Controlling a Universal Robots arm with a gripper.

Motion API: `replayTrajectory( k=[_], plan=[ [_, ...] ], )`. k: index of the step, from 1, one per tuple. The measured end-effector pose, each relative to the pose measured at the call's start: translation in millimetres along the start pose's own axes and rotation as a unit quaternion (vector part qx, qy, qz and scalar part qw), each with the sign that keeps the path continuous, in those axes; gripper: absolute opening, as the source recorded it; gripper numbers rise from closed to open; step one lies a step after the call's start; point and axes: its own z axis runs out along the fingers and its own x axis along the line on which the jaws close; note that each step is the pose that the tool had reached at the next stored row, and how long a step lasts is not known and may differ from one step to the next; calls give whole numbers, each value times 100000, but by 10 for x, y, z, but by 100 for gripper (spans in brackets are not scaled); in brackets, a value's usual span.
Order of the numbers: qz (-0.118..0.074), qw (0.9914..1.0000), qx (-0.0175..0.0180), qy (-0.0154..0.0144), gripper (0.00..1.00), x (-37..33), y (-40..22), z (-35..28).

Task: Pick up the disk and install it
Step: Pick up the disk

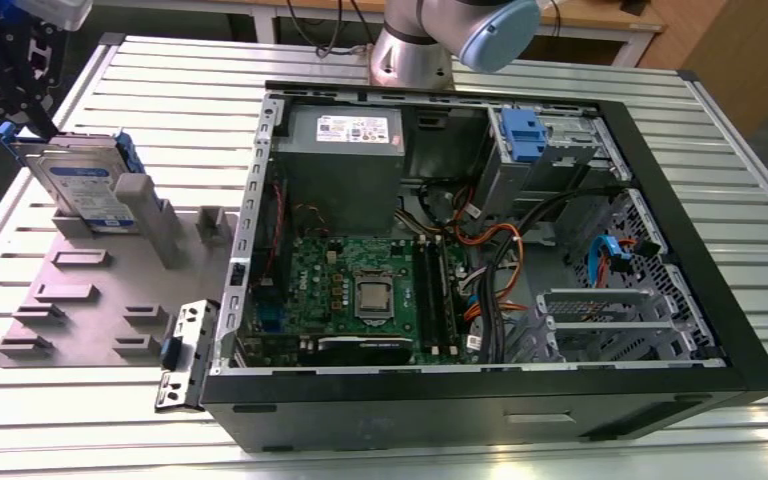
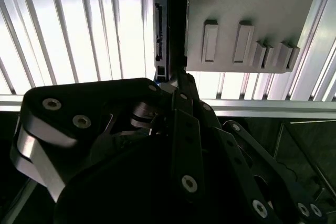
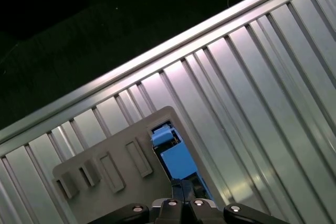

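The disk [image 1: 84, 185] is a silver-grey drive with a white-and-blue label and blue carrier edges. It stands on edge, leaning a little, in a slot of the grey holder plate [image 1: 91, 290] at the exterior view's left. My black gripper [image 1: 24, 125] hangs over the disk's upper far corner and meets it there. In the second wrist view the disk [image 2: 169, 30] shows edge-on beside the holder [image 2: 247, 3], with the gripper [image 2: 176, 77] at its near end. The first wrist view shows the disk's blue side [image 3: 176, 158] just beyond the gripper [image 3: 184, 184].
An open black computer case [image 1: 704, 250] lies on the slatted metal table [image 1: 171, 90], to the disk's right in the exterior view. Inside are a grey power-supply box [image 1: 344, 130], a motherboard [image 1: 357, 290], cables and a blue latch on a metal cage [image 1: 524, 135].
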Motion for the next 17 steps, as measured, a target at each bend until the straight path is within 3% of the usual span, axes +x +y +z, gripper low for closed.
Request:
replayTrajectory(
  k=[6,17],
  plan=[
    [-1405,99990,-30,61,11,0,0,0],
    [-2041,99979,-44,87,11,0,0,0]
  ],
)
